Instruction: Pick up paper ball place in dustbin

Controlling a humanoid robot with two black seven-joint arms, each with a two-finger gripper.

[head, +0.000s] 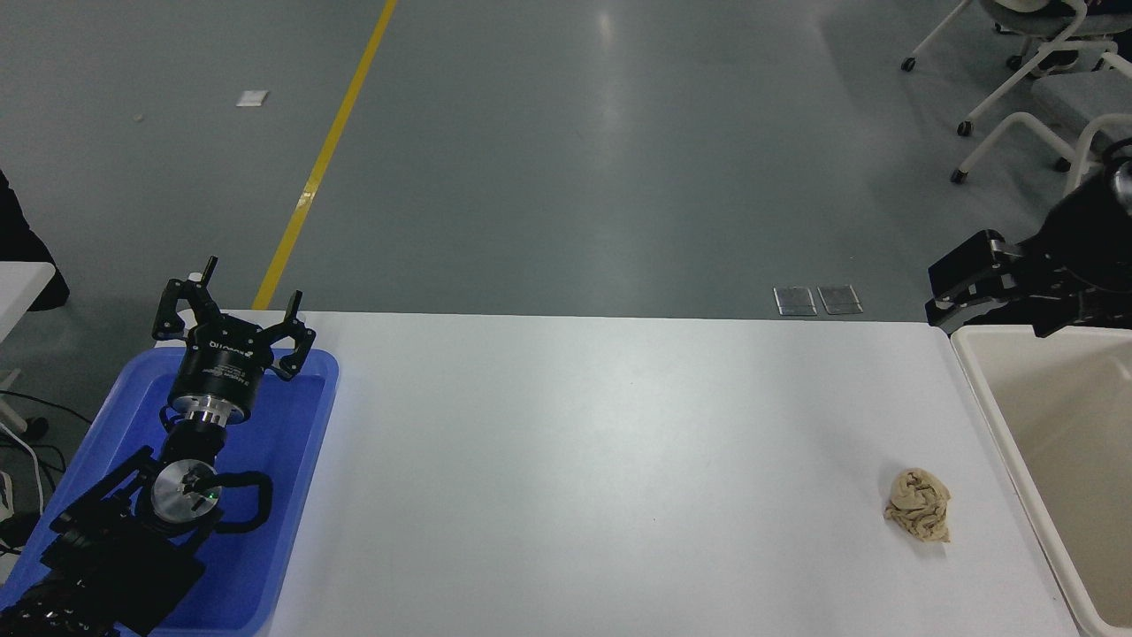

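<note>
While untouched on the bench (619, 460), near right, just left of the dustbin (995, 416): paper ball (918, 504), crumpled tan wad, slightly taller than wide, long axis roughly near-far, narrowing toward the near-right corner. Right tool (955, 287): far right, above dustbin's far-left corner, holding nothing; opening not discernible. Left tool (232, 318): parked over blue tray (292, 495), spread, holding nothing. Advised: descend from above, straddle the narrow width, close gently.
</note>
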